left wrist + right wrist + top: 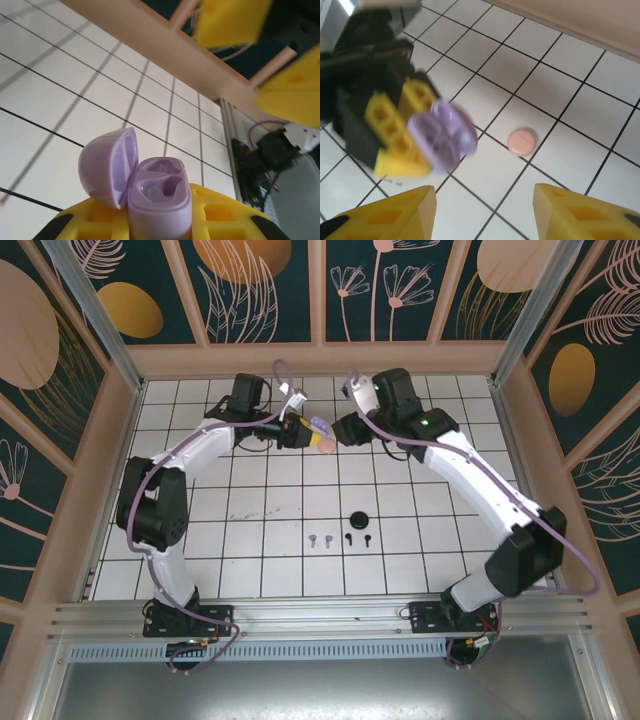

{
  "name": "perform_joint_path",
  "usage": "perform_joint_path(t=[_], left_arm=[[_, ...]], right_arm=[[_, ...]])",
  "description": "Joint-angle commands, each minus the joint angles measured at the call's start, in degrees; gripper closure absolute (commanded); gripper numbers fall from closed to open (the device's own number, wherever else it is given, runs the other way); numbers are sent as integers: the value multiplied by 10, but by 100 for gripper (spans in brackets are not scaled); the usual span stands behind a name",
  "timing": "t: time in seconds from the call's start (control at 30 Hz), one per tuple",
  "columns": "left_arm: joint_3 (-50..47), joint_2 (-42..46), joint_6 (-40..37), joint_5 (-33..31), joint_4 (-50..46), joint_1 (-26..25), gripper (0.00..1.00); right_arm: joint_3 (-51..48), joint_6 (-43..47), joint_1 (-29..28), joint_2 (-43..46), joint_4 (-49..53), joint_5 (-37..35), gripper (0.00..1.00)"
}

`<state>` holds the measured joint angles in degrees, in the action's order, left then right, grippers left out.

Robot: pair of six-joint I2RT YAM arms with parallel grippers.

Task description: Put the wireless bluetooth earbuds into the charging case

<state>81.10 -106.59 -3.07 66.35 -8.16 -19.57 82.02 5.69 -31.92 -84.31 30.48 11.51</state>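
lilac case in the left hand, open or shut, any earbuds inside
Open and empty: the lilac case has its lid swung aside and both wells look bare; the left hand grips it.

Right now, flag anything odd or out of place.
Nothing spilled or broken. One oddity: the lilac case is clamped in the left end effector, lid open, wells apparently empty; the earbuds lie on the table.
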Motion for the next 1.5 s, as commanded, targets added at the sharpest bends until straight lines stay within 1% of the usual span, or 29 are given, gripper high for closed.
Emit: perform_joint_path(t=[0.0,0.13,0.27,0.37,0.57,0.7,0.8,0.93,1.17,1.3,1.47], left_arm=[[-24,49,87,-38,170,11,100],[-78,81,144,-92,287,12,100],[-137,129,174,-169,383,12,100],[-186,161,191,-230,451,12,100],[-266,214,204,-363,549,12,100],[-324,247,215,-461,625,12,100],[-355,264,219,-514,672,12,100],[-366,272,224,-551,685,12,100],[-382,288,235,-594,692,11,100],[-382,296,238,-594,683,11,100],[-386,302,231,-590,678,12,100]], right_arm=[[-50,-78,3,45,-16,9,45],[-117,-169,-6,60,-29,5,45],[-175,-259,-59,55,-54,-27,45],[-193,-328,-108,31,-60,-56,46],[-189,-432,-182,-30,-50,-102,46],[-161,-469,-221,-76,-18,-131,47],[-134,-493,-246,-111,15,-157,47],[-106,-538,-277,-154,53,-193,49],[-77,-598,-306,-210,77,-210,53],[-67,-628,-315,-234,92,-213,55],[-58,-640,-322,-258,91,-204,59]])
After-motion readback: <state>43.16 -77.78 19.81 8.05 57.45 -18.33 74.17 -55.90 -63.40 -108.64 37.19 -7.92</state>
